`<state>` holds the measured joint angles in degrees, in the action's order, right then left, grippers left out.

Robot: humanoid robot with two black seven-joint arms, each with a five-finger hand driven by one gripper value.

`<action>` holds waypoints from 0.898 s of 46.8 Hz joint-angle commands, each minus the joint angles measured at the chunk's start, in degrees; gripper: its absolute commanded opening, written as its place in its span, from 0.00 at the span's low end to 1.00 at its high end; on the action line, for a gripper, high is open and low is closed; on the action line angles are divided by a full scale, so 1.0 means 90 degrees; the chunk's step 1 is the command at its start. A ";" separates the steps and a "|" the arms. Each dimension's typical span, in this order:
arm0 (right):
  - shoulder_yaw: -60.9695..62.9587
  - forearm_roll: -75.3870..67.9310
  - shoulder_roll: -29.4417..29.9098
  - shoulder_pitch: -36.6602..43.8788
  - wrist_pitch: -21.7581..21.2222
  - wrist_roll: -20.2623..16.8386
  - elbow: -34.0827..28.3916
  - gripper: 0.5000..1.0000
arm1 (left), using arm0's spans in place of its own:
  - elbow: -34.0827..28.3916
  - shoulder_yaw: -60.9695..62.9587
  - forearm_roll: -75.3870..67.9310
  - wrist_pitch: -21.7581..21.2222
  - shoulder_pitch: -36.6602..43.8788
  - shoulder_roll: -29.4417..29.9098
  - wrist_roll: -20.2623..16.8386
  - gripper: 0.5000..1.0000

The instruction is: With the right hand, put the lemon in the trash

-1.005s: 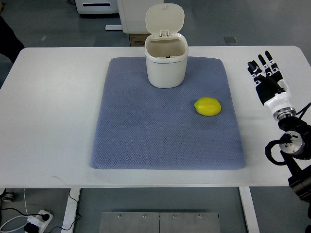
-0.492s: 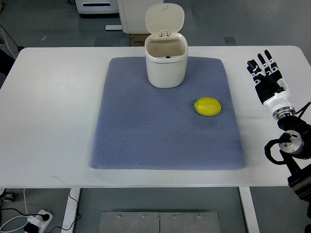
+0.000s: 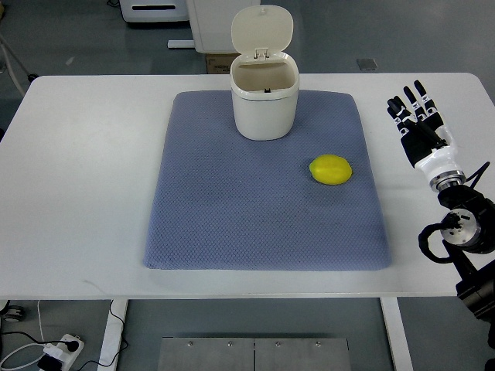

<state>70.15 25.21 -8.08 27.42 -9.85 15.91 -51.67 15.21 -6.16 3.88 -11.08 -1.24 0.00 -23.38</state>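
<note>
Right robot hand empty, fingers spread (lemon near, bin beyond)

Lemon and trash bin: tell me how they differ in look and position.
The lemon is bright yellow and rounded; the trash bin is cream-white and boxy. The lemon lies low toward the mat's right side; the trash bin stands upright at the mat's far edge, its lid flipped open. Both rest on the blue-grey mat, apart from each other.

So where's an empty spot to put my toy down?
The mat is bare left of the lemon and in front of the trash can. The white table left of the mat is free. The right hand crowds the right edge.
</note>
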 commanded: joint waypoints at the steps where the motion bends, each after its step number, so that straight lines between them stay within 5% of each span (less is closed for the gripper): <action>1: -0.0002 -0.0008 -0.0010 0.0010 -0.0019 0.0000 0.0008 1.00 | 0.0000 0.0010 -0.0002 0.0010 0.0001 0.0000 0.0000 1.00; 42: -0.0177 -0.0282 0.0000 0.0040 -0.0058 0.0010 0.0008 1.00 | 0.0000 0.0001 -0.0002 0.0001 0.0001 0.0000 0.0000 1.00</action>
<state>69.01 22.72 -8.10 27.81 -10.16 15.96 -51.43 15.20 -6.13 3.86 -11.06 -1.24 0.00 -23.38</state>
